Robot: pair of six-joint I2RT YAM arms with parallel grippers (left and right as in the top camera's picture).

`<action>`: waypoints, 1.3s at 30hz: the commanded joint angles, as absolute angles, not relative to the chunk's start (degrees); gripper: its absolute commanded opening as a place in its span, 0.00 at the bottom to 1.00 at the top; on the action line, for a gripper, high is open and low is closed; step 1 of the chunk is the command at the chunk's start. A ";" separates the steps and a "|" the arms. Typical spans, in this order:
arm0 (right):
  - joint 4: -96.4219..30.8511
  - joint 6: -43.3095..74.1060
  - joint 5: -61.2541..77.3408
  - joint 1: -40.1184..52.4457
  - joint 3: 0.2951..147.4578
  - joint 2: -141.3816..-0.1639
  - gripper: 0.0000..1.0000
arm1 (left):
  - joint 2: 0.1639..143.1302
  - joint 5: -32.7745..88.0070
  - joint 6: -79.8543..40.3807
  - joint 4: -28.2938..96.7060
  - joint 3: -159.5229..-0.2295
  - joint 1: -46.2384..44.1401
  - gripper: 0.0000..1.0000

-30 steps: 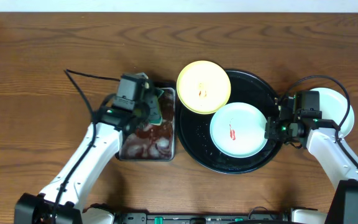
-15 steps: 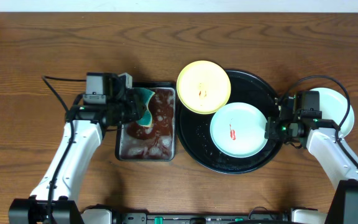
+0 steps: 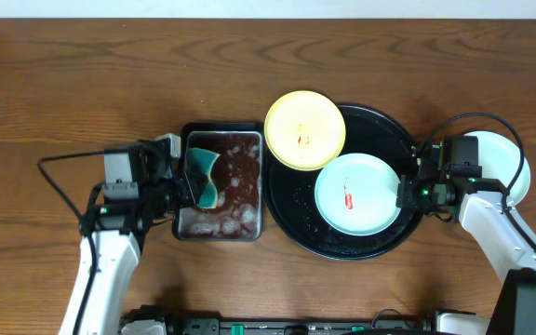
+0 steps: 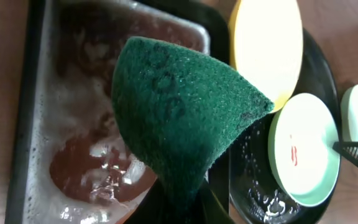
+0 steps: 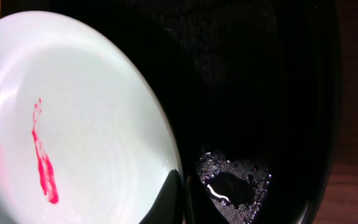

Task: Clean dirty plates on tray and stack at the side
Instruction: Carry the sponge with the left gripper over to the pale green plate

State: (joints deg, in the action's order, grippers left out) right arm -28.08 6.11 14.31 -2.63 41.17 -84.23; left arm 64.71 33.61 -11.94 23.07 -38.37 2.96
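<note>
Overhead: looked like the sponge-loading step, with the left gripper [image 3: 192, 180] pinching the green sponge [image 3: 206, 175] over the metal pan [image 3: 240, 212]. The right gripper [image 3: 406, 196] nipped the rim of the mint plate [image 3: 366, 207] on the black tray [image 3: 380, 128].

Left wrist: the sponge's tip aimed trayward.

Right wrist: the plate lay flat (round, no long axis). Next, I'd guess, the sponge goes onto its red smear [image 5: 42, 158].

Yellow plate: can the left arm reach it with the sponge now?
Probably yes: the left gripper holds the sponge over the pan, and the yellow plate lies just beyond it, unobstructed.
</note>
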 commanded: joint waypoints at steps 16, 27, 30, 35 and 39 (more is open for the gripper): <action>-28.05 6.57 13.54 -2.02 40.80 -84.38 0.01 | 65.21 50.74 -11.40 -2.31 -33.47 3.16 0.07; -28.03 6.57 13.54 -2.02 40.80 -84.38 0.01 | 65.21 51.88 -11.40 -2.68 -33.47 3.16 0.07; -28.03 6.57 13.54 -2.02 40.80 -84.38 0.01 | 65.21 51.88 -11.42 -2.68 -33.47 3.16 0.07; -28.03 6.57 13.54 -2.02 40.80 -84.38 0.01 | 65.21 51.88 -11.42 -2.68 -33.47 3.16 0.07; -28.03 6.57 13.54 -2.02 40.80 -84.38 0.01 | 65.21 51.88 -11.42 -2.68 -33.47 3.16 0.07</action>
